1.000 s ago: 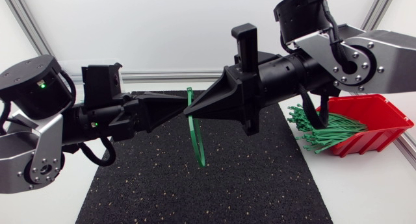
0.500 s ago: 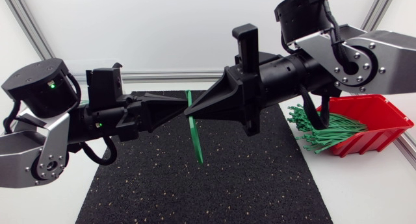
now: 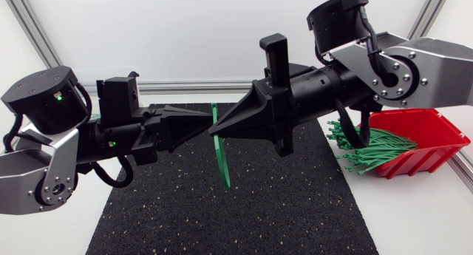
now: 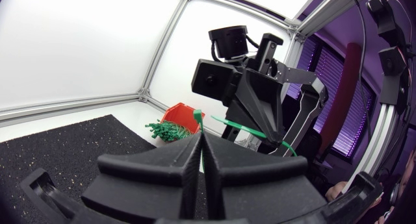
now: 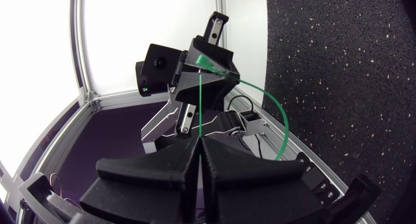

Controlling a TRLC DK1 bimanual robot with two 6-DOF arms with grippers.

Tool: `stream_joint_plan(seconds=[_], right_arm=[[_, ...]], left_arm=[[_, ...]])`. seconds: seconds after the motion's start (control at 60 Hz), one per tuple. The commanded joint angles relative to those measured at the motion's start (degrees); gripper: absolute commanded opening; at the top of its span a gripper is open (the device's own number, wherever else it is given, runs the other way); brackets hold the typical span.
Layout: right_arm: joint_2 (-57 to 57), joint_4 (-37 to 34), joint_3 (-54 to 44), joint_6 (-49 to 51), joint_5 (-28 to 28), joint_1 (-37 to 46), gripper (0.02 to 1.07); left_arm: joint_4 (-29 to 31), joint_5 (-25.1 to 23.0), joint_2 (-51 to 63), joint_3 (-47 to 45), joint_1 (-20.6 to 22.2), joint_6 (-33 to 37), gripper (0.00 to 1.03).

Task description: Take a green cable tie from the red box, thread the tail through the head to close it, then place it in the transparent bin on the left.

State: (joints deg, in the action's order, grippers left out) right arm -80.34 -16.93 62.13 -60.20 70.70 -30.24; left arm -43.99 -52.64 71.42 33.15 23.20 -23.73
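Both grippers meet tip to tip mid-table, above the black mat (image 3: 222,218). The left gripper (image 3: 208,123) comes from the left and the right gripper (image 3: 219,129) from the right. The green cable tie (image 3: 222,155) is pinched between each pair of fingers: both jaws are clenched on it, one end each. The rest of the tie hangs below the tips in a curved loop, off the mat. The red box (image 3: 432,133) sits far right, with the spare ties (image 3: 369,148) spilling out its left side.
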Motion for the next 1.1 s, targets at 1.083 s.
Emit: stream_joint_plan(seconds=[1.083], right_arm=[[-1.4, -3.9, -0.3, 2.4, 3.9, 3.3, 0.08]], left_arm=[[-0.3, 9.7, -8.8, -5.5, 8.1, 8.2, 0.04]])
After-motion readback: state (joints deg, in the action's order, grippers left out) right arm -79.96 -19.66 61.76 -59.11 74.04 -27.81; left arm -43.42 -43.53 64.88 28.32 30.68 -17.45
